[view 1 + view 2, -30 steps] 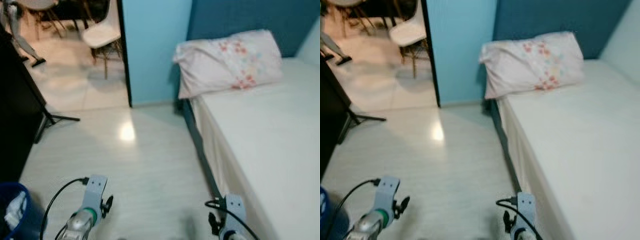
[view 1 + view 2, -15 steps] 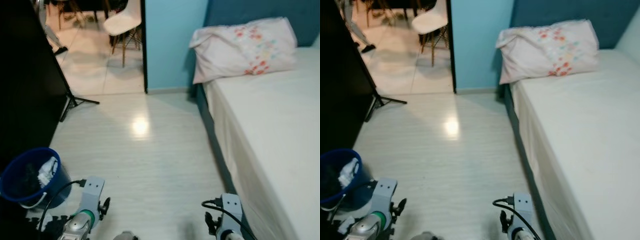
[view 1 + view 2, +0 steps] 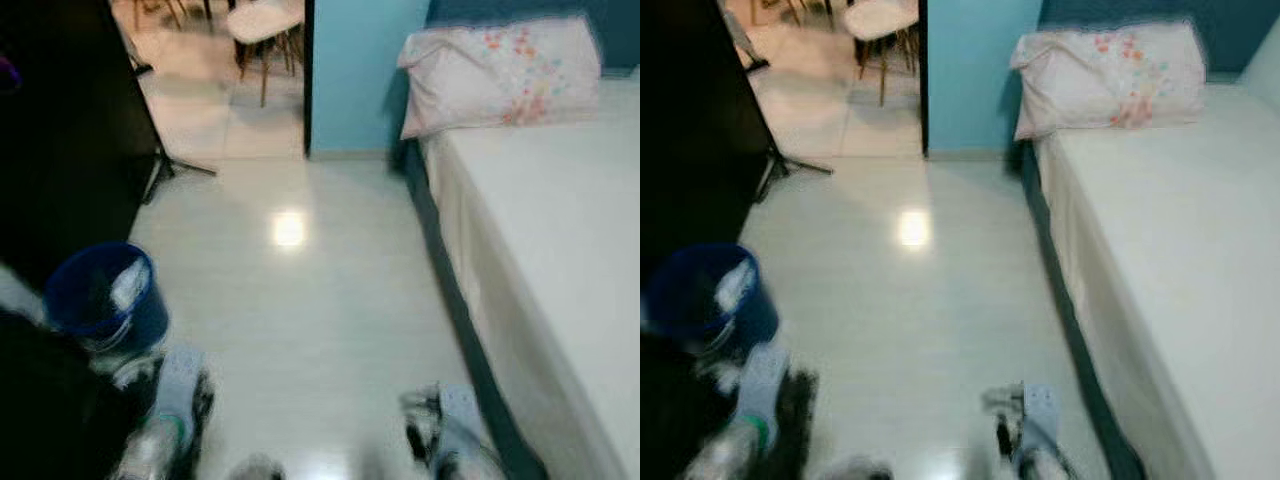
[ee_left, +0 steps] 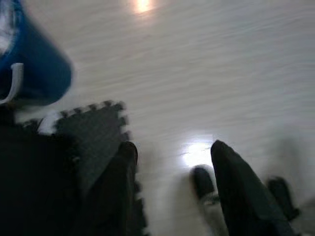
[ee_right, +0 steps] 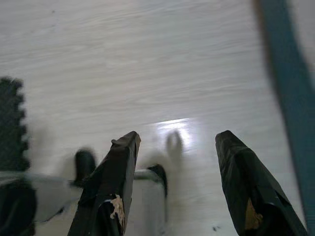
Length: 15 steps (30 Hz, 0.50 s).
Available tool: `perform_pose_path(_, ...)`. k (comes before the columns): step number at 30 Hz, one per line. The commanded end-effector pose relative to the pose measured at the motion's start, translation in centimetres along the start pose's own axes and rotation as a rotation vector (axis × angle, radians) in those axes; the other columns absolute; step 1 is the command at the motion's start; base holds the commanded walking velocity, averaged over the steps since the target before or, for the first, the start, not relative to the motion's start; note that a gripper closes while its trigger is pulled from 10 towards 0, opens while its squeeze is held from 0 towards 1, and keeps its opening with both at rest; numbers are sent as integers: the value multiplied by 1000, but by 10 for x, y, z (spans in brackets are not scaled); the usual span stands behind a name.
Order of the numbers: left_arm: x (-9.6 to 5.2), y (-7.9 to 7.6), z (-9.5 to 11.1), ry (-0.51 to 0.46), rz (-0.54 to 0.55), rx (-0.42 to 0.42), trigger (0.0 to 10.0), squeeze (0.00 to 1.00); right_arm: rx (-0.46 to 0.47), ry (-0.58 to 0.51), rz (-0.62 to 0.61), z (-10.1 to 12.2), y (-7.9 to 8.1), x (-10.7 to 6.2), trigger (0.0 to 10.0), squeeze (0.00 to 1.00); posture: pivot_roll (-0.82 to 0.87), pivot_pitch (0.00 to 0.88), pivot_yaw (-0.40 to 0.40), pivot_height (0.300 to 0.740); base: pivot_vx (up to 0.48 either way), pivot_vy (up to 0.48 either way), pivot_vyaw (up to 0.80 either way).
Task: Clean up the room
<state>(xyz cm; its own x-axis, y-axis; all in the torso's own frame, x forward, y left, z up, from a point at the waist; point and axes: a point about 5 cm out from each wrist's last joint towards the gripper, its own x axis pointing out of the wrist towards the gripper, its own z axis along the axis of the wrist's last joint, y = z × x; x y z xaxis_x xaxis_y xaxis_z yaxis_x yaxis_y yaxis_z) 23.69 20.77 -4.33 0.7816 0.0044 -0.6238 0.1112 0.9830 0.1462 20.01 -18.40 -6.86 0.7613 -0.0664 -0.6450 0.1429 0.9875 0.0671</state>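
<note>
head views were blurred, robot stood on a pale wood-look floor [image 3: 300,300] in a bedroom. bed [image 3: 560,250] with a white sheet ran along the robot's right, dark blue frame edge showing along its side. a pink floral pillow [image 3: 505,75] lay at the head of the bed against a dark blue headboard [image 3: 1120,10]. light blue wall section [image 3: 365,70] stood between the bed and a doorway; past the doorway a white chair [image 3: 265,25] with wooden legs stood on tiled floor. a tall black piece of furniture [image 3: 60,130] filled the robot's left side, with a thin black stand leg [image 3: 185,165] on the floor by it.

a blue bin [image 3: 100,295] sat on the floor at the robot's left, near the black furniture, with something white inside, too blurred to name. in the left wrist view the bin [image 4: 29,64] showed a white handle, and a dark foam puzzle mat [image 4: 93,132] lay just beside it.

both arms hung low at the bottom of the head views. left gripper [image 4: 172,167] pointed down over the mat edge and bare floor, fingers [image 4: 236,182] spread apart, nothing between them. right gripper [image 5: 174,162] pointed down at the floor near the blue bed frame [image 5: 288,83], fingers [image 5: 246,182] spread wide, holding nothing. blurred robot foot parts showed under both grippers.
</note>
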Motion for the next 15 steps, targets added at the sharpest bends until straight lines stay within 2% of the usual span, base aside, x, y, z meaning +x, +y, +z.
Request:
perform_pose_path(1, 1, 2, 1, 10, 3, -4, 10000, 0, 31, 28, -12, -8, -1, -3, 10000, 0, 63, 16, 30, 706, 0, 0, -800)
perform_pose_path(15, 1, 1, 2, 12, -1, 6, 10000, 0, 36, 26, -14, -8, 0, -3, 10000, 0, 60, 17, 35, 706, 0, 0, -800)
